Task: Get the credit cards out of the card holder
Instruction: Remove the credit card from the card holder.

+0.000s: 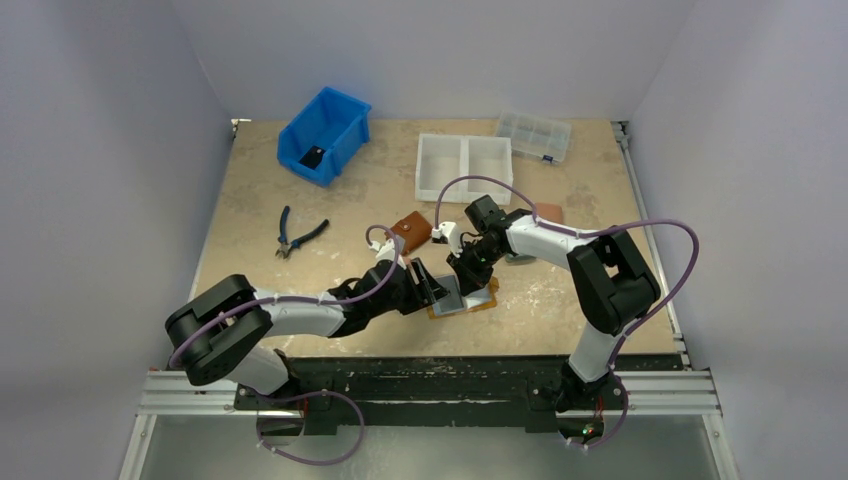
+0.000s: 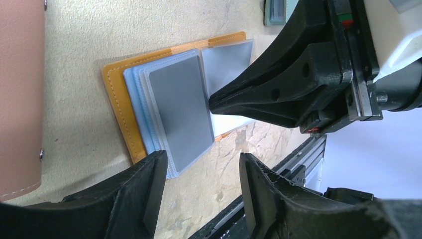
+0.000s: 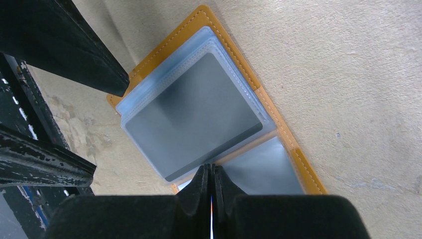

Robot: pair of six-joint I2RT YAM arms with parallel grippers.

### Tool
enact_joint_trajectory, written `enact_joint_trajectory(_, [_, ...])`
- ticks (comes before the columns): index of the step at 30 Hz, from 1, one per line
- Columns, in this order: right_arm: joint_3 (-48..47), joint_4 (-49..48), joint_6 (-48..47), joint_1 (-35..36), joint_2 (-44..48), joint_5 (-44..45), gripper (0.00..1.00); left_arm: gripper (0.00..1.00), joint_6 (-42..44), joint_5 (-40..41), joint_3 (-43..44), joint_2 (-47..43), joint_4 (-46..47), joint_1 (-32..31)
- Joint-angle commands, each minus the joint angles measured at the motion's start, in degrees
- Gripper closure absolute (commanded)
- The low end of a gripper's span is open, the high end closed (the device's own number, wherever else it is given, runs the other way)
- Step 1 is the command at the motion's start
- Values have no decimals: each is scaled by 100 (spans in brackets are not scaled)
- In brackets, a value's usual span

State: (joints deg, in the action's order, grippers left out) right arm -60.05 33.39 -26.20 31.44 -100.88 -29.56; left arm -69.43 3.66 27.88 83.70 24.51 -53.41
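Card holder (image 2: 118, 99) lies open on the tabletop (image 2: 74, 50); I see my right pincer (image 2: 211, 101) closed at its fold, left pincer (image 2: 201, 158) open.

Pale worn tabletop (image 1: 590, 180), mustard card holder (image 2: 119, 99) lying open near front edge, brown wallet (image 1: 411, 232) behind, pliers (image 1: 288, 243) left, blue bin (image 1: 325, 133), white divided tray (image 1: 464, 167), clear compartment box (image 1: 534, 136) along far edge, pink wallet (image 1: 548, 212) right.

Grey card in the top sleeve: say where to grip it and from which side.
Take the grey card, I'd say, by its short edge facing the left gripper, whose jaws stand open. It lies flat in a sleeve of the card holder, so only that thin edge offers; the far side looks welded. Come in low from there; the right gripper, shut, sits at the fold.
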Motion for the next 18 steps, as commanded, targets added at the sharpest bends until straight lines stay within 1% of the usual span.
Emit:
enact_joint_trajectory(1, [-24, -8, -12, -15, -18, -41, 96, 42, 87, -24, 205, 32, 193, -38])
enact_joint_trajectory(9, [-24, -8, -25, -15, -19, -41, 96, 42, 97, -180, 296, 313, 313, -48])
enact_joint_trajectory(18, [-32, 10, -24, -20, -32, -50, 96, 42, 87, -234, 332, 393, 338, -57])
